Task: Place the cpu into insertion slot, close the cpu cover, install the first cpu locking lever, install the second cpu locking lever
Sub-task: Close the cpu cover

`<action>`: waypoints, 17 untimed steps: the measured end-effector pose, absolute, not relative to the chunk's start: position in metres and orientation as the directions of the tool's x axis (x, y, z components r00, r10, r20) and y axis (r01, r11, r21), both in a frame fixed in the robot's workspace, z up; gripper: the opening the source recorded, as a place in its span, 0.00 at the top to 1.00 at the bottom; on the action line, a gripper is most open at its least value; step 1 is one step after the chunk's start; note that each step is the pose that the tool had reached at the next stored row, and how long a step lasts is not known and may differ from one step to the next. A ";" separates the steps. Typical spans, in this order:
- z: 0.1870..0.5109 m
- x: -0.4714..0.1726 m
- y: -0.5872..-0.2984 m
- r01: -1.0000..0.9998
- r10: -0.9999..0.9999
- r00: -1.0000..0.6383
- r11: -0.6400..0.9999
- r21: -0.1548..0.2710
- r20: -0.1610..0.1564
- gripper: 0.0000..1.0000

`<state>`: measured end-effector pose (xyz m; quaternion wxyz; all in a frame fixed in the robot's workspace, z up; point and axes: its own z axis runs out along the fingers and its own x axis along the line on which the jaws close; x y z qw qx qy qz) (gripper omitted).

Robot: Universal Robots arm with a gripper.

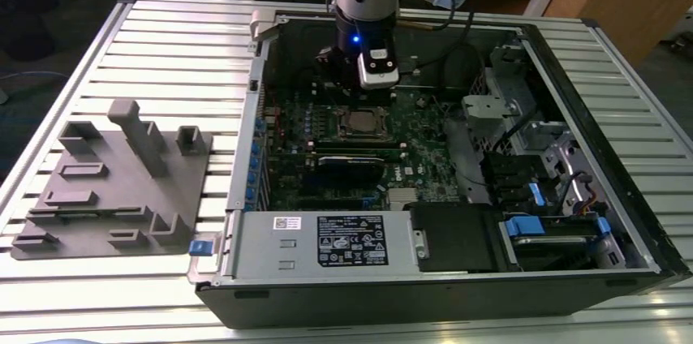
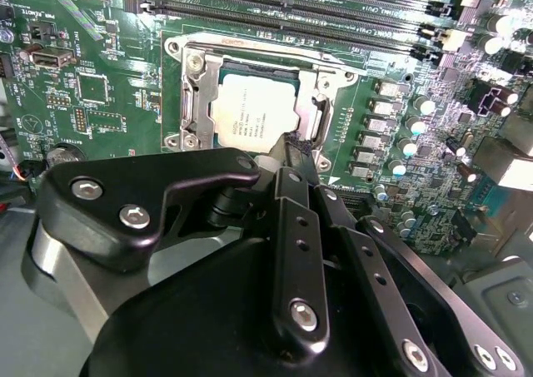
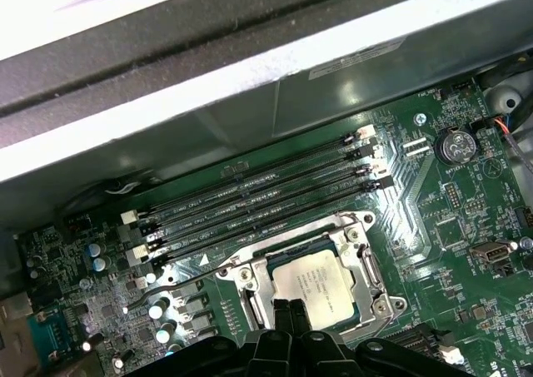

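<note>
Slatted metal table (image 1: 130, 44) under us, folks, with an open computer case (image 1: 634, 222) lying on its side and a grey moulded fixture (image 1: 109, 182) parked at the exterior view's left. Down on the green circuit board (image 2: 100, 86), the cpu (image 2: 254, 111) sits inside the insertion slot (image 2: 250, 40), dull silver top facing up. The cpu cover (image 2: 321, 102) looks to be lying flat around it, its window framing the chip. We cannot tell whether the levers are latched.

The gripper (image 2: 287, 148) hangs just above the socket's edge, right beside the chip. In both wrist views we see its two dark fingertips drawn together with nothing between them.

How will this handle? We judge the chip light, stiff and fragile, with a slick metal top, so it wants holding by its side edges and never by the underside. The cover looks like thin springy sheet metal, best pushed at its free edge. We would expect the levers to be stiff wire that fights back.

As for writing, we see fine dark print on the chip's top, white lettering across the board, and a white label (image 1: 352, 238) on the metal box at the front of the case. We leave all of it unread.
</note>
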<state>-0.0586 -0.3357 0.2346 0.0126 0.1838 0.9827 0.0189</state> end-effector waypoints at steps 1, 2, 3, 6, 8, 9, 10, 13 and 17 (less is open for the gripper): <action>0.235 -0.059 -0.336 0.361 0.362 -0.932 0.932 0.042 -0.018 0.89; 0.234 -0.060 -0.336 0.361 0.362 -0.932 0.932 0.042 -0.019 0.89; 0.234 -0.061 -0.336 0.361 0.362 -0.932 0.932 0.042 -0.019 0.89; 0.234 -0.063 -0.336 0.360 0.361 -0.932 0.932 0.042 -0.020 0.89; 0.234 -0.063 -0.336 0.357 0.359 -0.933 0.933 0.043 -0.020 0.89; 0.233 -0.063 -0.336 0.347 0.348 -0.937 0.937 0.042 -0.020 0.89; 0.233 -0.063 -0.336 0.332 0.333 -0.943 0.942 0.042 -0.020 0.89; 0.232 -0.063 -0.336 0.282 0.283 -0.959 0.959 0.042 -0.020 0.89; 0.230 -0.063 -0.336 0.210 0.211 -0.977 0.977 0.041 -0.020 0.89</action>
